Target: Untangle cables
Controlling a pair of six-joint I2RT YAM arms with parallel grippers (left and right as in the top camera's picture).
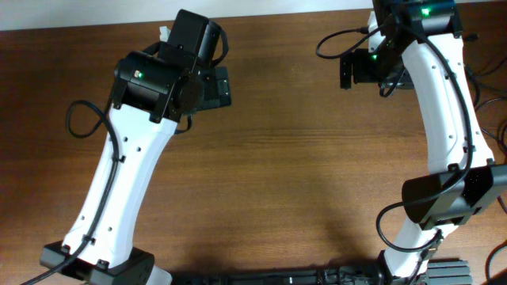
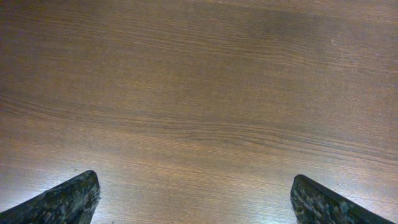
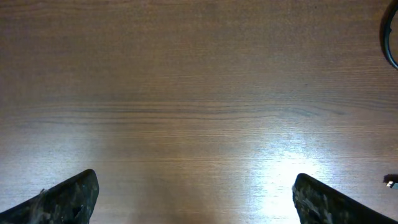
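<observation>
Both grippers hang over bare brown wood. My left gripper [image 2: 194,178] is open and empty, its two dark fingertips at the bottom corners of the left wrist view; overhead it sits at the back left [image 1: 214,85]. My right gripper [image 3: 194,176] is open and empty too; overhead it is at the back right [image 1: 356,70]. A thin black cable curve [image 3: 392,38] shows at the right edge of the right wrist view, with a small plug end [image 3: 390,182] lower down. Thin black cords [image 1: 493,83] also run along the overhead view's right edge. Most of the cables are out of view.
The wooden table [image 1: 301,174] fills the views. The white left arm [image 1: 119,182] slants from the front left. The right arm [image 1: 447,103] rises from a base at the front right [image 1: 412,261]. A dark rail lies along the front edge [image 1: 301,277].
</observation>
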